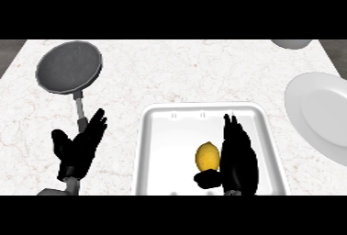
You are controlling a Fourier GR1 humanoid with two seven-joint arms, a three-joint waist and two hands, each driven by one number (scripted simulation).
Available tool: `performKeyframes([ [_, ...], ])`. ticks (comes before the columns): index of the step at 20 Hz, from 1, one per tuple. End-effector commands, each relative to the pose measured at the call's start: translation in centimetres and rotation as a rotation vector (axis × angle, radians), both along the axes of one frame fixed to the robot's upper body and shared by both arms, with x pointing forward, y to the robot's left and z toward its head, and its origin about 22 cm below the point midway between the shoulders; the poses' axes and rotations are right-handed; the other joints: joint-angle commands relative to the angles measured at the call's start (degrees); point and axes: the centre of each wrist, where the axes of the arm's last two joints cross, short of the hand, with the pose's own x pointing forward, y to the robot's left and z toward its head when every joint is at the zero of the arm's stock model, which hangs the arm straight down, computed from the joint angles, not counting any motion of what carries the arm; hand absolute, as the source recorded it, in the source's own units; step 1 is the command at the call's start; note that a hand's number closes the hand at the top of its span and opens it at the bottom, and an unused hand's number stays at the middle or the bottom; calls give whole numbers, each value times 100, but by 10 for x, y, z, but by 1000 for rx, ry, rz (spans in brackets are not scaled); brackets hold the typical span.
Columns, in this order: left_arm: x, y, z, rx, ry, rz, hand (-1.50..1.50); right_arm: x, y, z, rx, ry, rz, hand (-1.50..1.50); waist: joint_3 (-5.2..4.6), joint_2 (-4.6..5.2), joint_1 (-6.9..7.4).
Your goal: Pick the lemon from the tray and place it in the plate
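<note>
Both hands come up from the bottom edge. Over the white tray (175,137) is the right hand (238,158). Its fingers are straight and pressed together, pointing away from the robot. They lie just beside the lemon (207,155), on its right side. The thumb sticks out to the left, right under the lemon's near end. I cannot tell if it touches the lemon. The hand is not wrapped around it.

The yellow lemon lies in the tray, in the near part, with its ends pointing near and far.

The left hand (80,147) rests left of the tray, over the white counter (176,69), with its fingers straight and a bit spread.

A round grey pan (69,66) sits far back on the left. Its handle points toward the left hand.

The white plate (322,114) is to the right of the tray, apart from it, and the edge of the view cuts it off. A grey thing (293,43) peeks in at the far right corner.
</note>
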Motion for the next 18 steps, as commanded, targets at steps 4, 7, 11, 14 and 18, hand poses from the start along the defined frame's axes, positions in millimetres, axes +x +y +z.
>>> performKeyframes([
  [4,-11,-14,-3,-12,67,-19,0,18,7,-19,-6,122,-51,-150,-27,31,40],
  [7,-14,8,-12,-10,69,-11,0,2,13,-22,-95,173,65,150,-31,24,11],
  [11,-12,-6,-11,11,61,-20,0,11,18,-37,-131,138,46,150,-29,26,15],
  [14,8,12,5,-8,86,-5,0,16,19,-20,-156,106,40,150,-30,27,-2],
  [18,-6,13,-2,13,90,20,0,-1,6,-25,-191,22,81,150,-29,22,-3],
])
